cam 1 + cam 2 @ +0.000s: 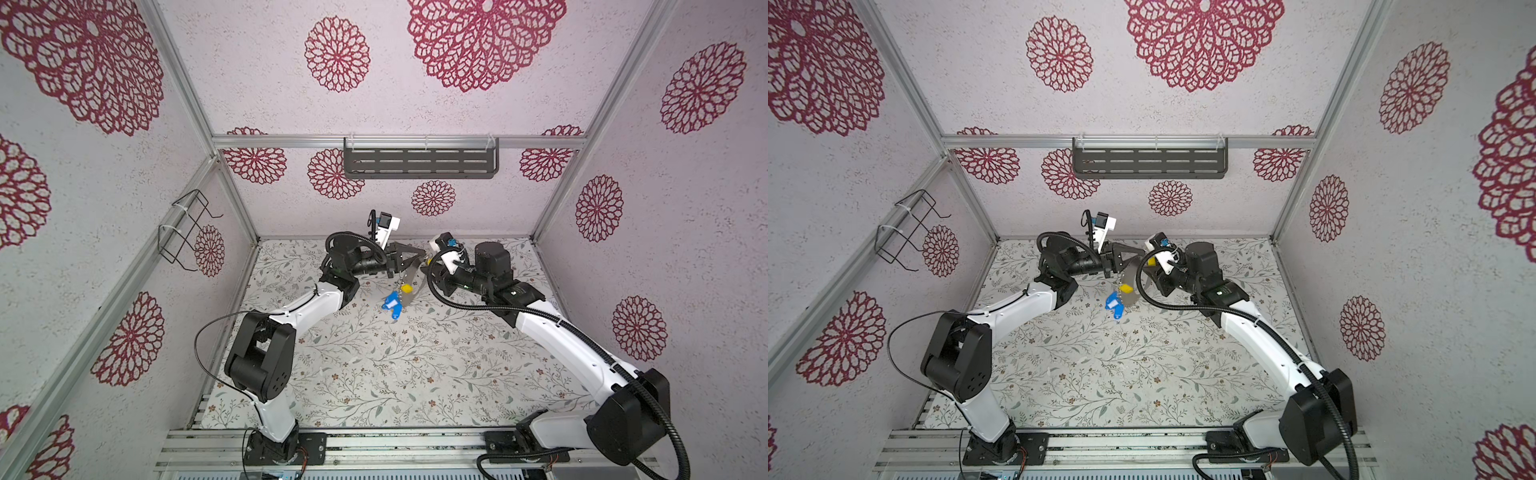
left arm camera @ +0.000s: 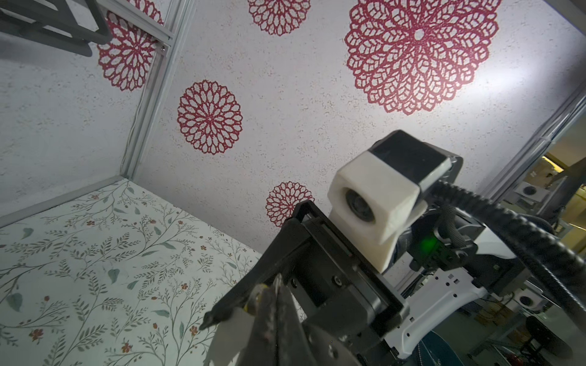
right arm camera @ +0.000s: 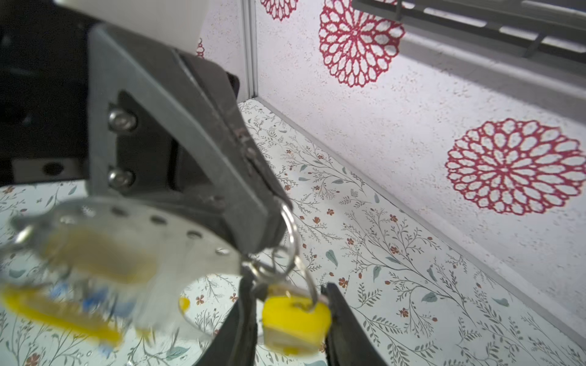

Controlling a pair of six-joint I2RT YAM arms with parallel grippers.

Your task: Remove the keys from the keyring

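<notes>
- Two grippers meet in the air over the far part of the floral-print table (image 1: 374, 374). We judge the step in hand to be working one tag off the plate.
- The left gripper (image 3: 263, 225) has its fingers pressed together on the rim of the flat grey horseshoe-shaped metal keyring plate (image 3: 196, 253). It acts as the anchor. To do this well, we think it must hold the plate rigid, with no swing.
- The right gripper (image 3: 287, 294) should, in our judgement, seat the small oblong yellow plastic key tag (image 3: 295, 323) deeper between its fingers before any pull. A hold near the tips looks likely to slip.
- Thin silver split rings (image 3: 293, 244) join the tag to the plate. A straight tug would probably only drag the plate. We expect the ring to need turning out through its hole.
- The right fingers (image 3: 345, 332) stand either side of the yellow key tag. One touches its edge. At the other we cannot tell contact from a thin gap, so we cannot tell whether the tag is pinched.
- The tag lies between those fingers, near their tips. Its ring end points toward the plate's end, just beside the left fingertips.
- Other keys: a second yellow tag (image 1: 406, 287) and blue oblong plastic tags (image 1: 392, 305) dangle below the keyring plate, apart from the right fingers. We cannot tell whether the lowest touches the table.
</notes>
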